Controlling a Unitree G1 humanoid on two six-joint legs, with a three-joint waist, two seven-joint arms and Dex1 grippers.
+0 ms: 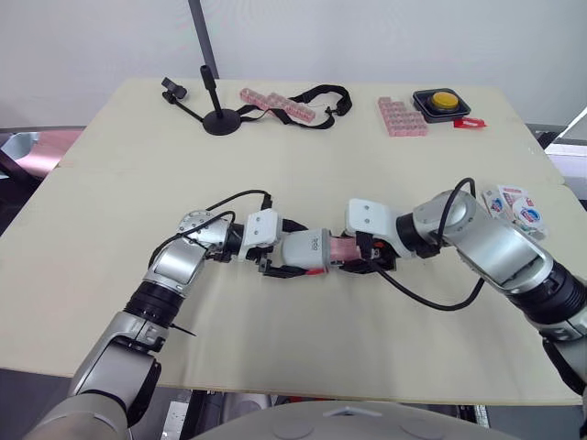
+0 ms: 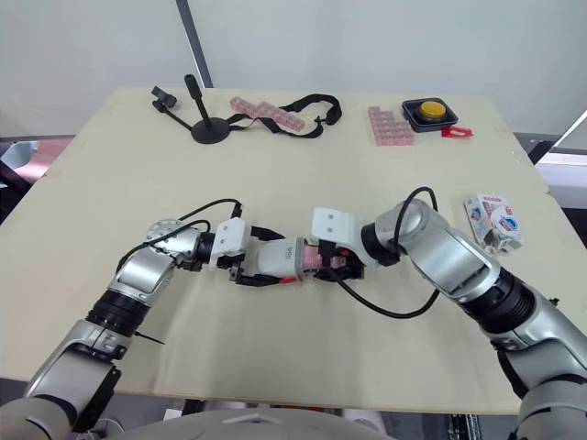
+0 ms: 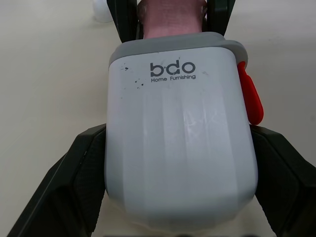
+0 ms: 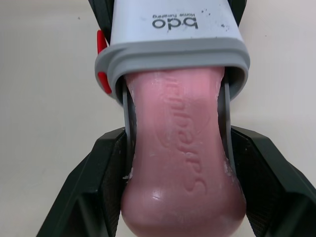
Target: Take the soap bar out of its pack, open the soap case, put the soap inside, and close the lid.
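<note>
The left pincer point(image 3: 180, 132) clamps the rigid case point(image 3: 178, 94) by its sides; the right pincer point(image 4: 181, 140) pinches the probably slick soap point(image 4: 183, 173), half inside the case.

Two head cameras, side by side, look forward and down, sharing the whole tabletop point(image 1: 275, 137). Each wrist camera sits very close. The left claw point(image 3: 177, 131) camera faces the soap case point(image 3: 180, 158) at its closed end. The right claw point(image 4: 178, 133) camera faces its open end and the soap bar point(image 4: 180, 168).

Beige table point(image 1: 275, 165): black stand point(image 1: 220, 121), strap point(image 1: 316, 96), yellow button box point(image 1: 441, 101), soap pack point(image 1: 514, 209) at right edge.
</note>
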